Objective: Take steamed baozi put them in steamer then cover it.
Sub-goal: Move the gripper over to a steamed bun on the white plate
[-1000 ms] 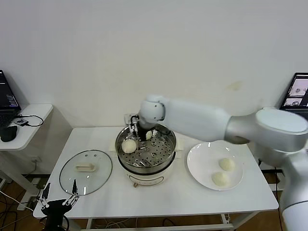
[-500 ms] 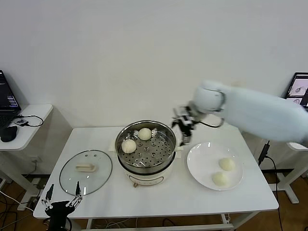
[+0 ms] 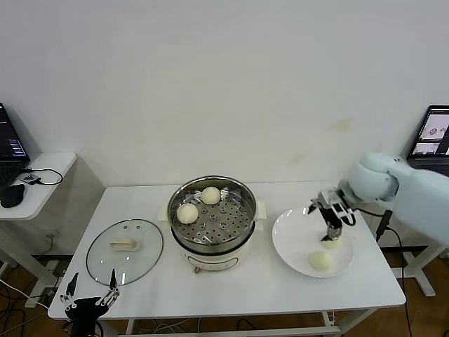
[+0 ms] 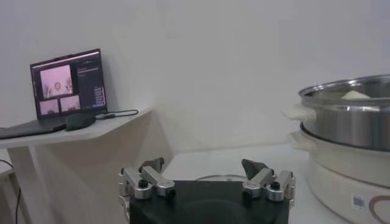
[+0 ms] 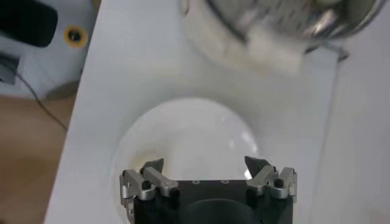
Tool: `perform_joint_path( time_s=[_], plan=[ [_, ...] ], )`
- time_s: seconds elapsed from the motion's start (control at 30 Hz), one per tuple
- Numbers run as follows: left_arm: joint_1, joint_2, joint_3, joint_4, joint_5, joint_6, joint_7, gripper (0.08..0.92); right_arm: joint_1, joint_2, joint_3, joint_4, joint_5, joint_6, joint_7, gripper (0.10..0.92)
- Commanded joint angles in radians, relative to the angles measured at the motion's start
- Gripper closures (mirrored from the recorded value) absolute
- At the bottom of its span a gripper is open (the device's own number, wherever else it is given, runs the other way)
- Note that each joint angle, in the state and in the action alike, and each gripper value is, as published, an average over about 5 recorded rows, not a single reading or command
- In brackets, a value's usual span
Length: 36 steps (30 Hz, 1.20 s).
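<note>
Right gripper (image 3: pixel 330 223) wide open, empty, hovering over the plate (image 3: pixel 289 239). Just below it, one steamed baozi (image 3: pixel 330 241); a second (image 3: pixel 320 260) nearer the plate's front edge. Probably soft, light, easily dented (squeeze gently): pinch across the round middle. Left gripper (image 3: pixel 89 300) open, parked off the surface.

A lab or test room: bare white wall (image 3: pixel 210 84), plain white desk (image 3: pixel 245 281), laptops (image 3: pixel 10 144) on side tables (image 3: pixel 42 165), loose cables (image 3: pixel 28 298) on the floor.
</note>
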Motion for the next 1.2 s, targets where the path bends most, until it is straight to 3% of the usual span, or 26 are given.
perform_joint_path(
  time_s=[0.03,0.97,1.2],
  plan=[
    [0.007,0.0,-0.014,0.003,0.001,0.0,0.0,0.177,-0.33,-0.07,0.186,-0.041,-0.159,0.04,0.004,0.203],
    [-0.005,-0.001,-0.028,0.02,-0.002,0.003,0.001,0.177,-0.432,0.089,0.257,-0.184,-0.168,0.018,0.073,0.205],
    [-0.004,-0.002,-0.027,0.019,-0.002,0.002,0.0,0.177,-0.426,0.092,0.255,-0.185,-0.161,0.007,0.071,0.301]
  ],
)
